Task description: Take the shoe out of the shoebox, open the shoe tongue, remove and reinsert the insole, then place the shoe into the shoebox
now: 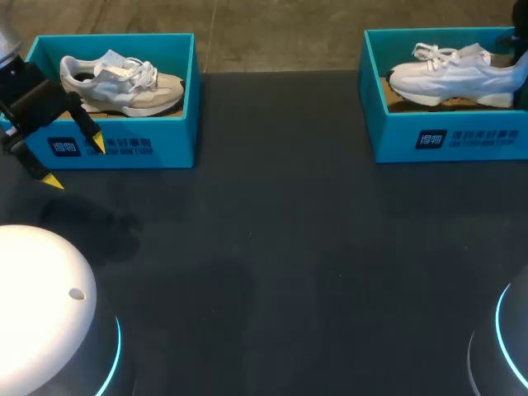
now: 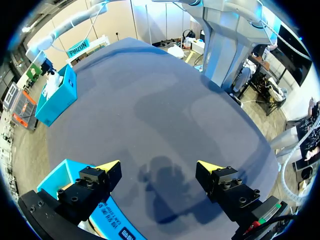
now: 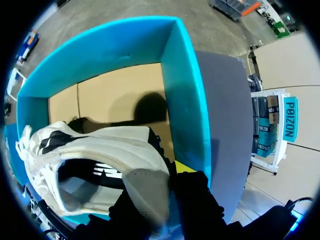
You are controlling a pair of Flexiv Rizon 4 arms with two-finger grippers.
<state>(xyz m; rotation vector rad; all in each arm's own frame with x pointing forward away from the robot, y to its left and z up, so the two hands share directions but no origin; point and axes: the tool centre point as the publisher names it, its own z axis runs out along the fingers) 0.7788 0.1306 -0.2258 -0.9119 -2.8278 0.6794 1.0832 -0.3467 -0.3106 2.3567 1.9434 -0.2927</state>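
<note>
Head view: left shoebox (image 1: 172, 142) holds beige sneaker (image 1: 124, 82) (right shoebox (image 1: 394, 136), white sneaker (image 1: 458, 78)).

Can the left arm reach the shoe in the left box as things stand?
Probably yes. The left gripper hangs open by the front wall of the left box. The box has no lid and nothing covers the shoe. It would only have to clear the wall.

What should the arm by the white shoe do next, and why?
Probably lower the white shoe onto the floor of its blue box and let go. The right gripper is closed on the shoe's heel, and the heel is tilted up off the box floor.
</note>
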